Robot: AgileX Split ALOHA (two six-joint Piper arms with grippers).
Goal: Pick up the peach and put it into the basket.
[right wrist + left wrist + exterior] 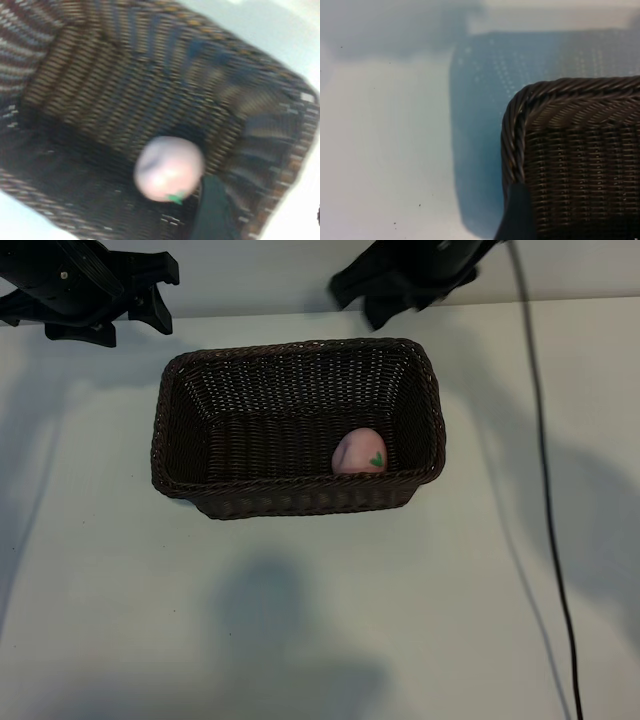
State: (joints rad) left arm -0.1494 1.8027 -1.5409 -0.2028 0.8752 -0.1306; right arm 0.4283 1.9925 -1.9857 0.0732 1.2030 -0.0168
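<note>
The pale-pink peach point(359, 453) with a green leaf mark lies inside the dark-brown wicker basket point(170, 430), in its near right corner. In the right wrist view the peach point(167, 167) rests free on the basket point(100, 75) floor, beside one dark finger point(212, 210) and untouched by it. My right gripper point(355, 303) hangs open above the table, just behind the basket's far rim. Parked at the far left, my left gripper point(165, 295) is open and holds nothing. Its wrist view shows one finger point(520, 215) over a basket corner point(560, 100).
The basket stands mid-table on a pale surface point(300, 620). A black cable point(548, 510) runs down the right side of the table. Arm shadows fall on the table in front of the basket.
</note>
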